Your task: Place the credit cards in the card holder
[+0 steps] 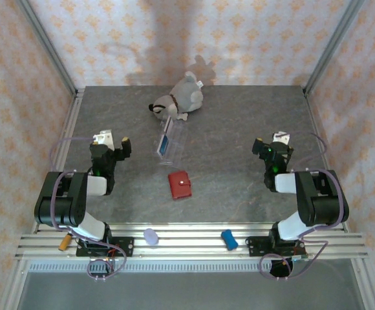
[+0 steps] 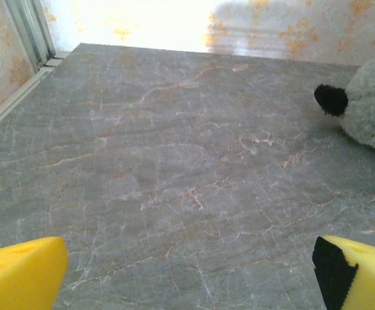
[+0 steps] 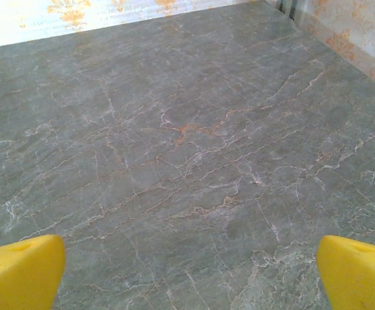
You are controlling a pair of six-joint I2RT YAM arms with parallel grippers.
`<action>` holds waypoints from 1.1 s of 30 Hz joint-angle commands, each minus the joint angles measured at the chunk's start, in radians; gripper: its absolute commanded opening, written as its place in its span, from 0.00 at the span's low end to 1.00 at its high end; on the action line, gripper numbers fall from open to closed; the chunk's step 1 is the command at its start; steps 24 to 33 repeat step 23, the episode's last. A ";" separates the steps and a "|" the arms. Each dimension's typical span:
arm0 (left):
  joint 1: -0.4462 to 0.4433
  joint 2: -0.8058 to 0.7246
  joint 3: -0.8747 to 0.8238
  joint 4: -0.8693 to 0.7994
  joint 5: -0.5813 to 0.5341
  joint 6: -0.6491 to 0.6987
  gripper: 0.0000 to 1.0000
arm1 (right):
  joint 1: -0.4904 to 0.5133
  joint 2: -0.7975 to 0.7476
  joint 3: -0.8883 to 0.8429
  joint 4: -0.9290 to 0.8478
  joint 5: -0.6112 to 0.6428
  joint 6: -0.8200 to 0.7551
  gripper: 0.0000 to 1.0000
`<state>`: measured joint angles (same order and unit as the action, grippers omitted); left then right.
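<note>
— What is seen from above?

— The holder (image 1: 180, 185), red and snapped shut, is found lying flat near the middle of the bench (image 1: 239, 129). Just beyond it a clear case (image 1: 174, 135) is seen, with a blue card (image 1: 165, 144) inside. Farther beyond the holder, a grey toy (image 1: 182, 97) is laid on its side. The left hand (image 1: 114, 142) is held well to the left of the holder and the right hand (image 1: 269, 143) well to the right of it. Both are spread wide, and nothing is gripped.

— And from the left wrist?

— Two yellow fingertips (image 2: 19, 271) are seen at the bottom corners, set far apart, with bare bench between them. The toy is caught at the right edge, a black patch on it turned inward. Where the holder lies from here cannot be told.

— From the right wrist?

— Much the same is shown: yellow fingertips (image 3: 19, 271) are parted to the bottom corners, with veined grey bench between and ahead. Nothing is touched by them. Patterned wallpaper is seen past the bench's far edge.
</note>
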<state>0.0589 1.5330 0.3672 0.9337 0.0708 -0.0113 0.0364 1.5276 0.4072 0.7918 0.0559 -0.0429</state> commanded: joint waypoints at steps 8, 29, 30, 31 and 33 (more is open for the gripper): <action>-0.004 -0.005 0.006 -0.027 -0.021 -0.008 1.00 | -0.001 -0.004 0.016 -0.021 0.016 -0.004 0.99; -0.010 -0.004 0.007 -0.028 -0.029 -0.005 0.99 | -0.001 -0.006 0.014 -0.018 0.015 -0.005 0.99; -0.010 -0.004 0.007 -0.028 -0.029 -0.005 0.99 | -0.001 -0.006 0.014 -0.018 0.015 -0.005 0.99; -0.010 -0.004 0.007 -0.028 -0.029 -0.005 0.99 | -0.001 -0.006 0.014 -0.018 0.015 -0.005 0.99; -0.010 -0.004 0.007 -0.028 -0.029 -0.005 0.99 | -0.001 -0.006 0.014 -0.018 0.015 -0.005 0.99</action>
